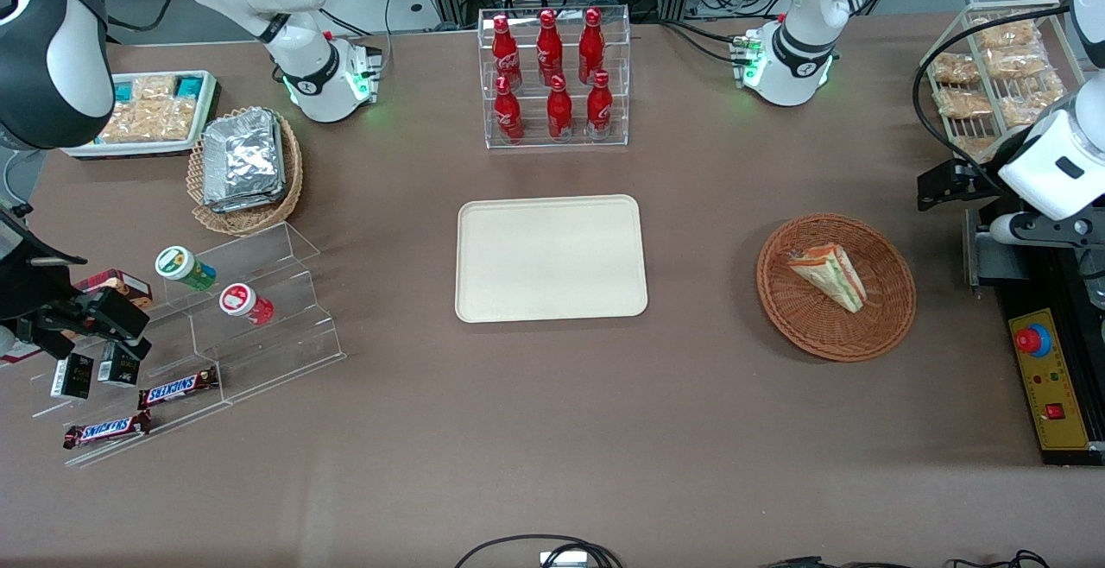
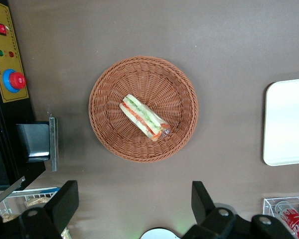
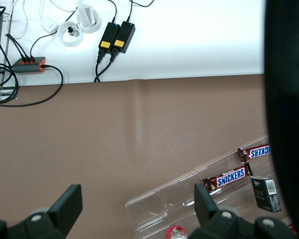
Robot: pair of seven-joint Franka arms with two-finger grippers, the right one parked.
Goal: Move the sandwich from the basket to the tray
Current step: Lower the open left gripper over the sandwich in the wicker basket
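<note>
The sandwich [image 1: 829, 275] [image 2: 145, 118], a wrapped white-bread wedge with green and red filling at its edge, lies in the round reddish-brown wicker basket [image 1: 889, 312] [image 2: 104, 94]. The cream tray [image 1: 551, 257] [image 2: 287, 122] lies flat at the table's middle with nothing on it. My left gripper [image 1: 950, 184] [image 2: 134, 204] hangs high above the table, off the basket's rim toward the working arm's end. It is open, its two black fingers [image 2: 65, 199] wide apart with only bare table between them. It touches nothing.
A clear rack of red bottles [image 1: 554, 76] stands farther from the front camera than the tray. A black and yellow control box with a red button [image 1: 1049, 378] and a wire rack of snack packets [image 1: 993, 76] sit at the working arm's end.
</note>
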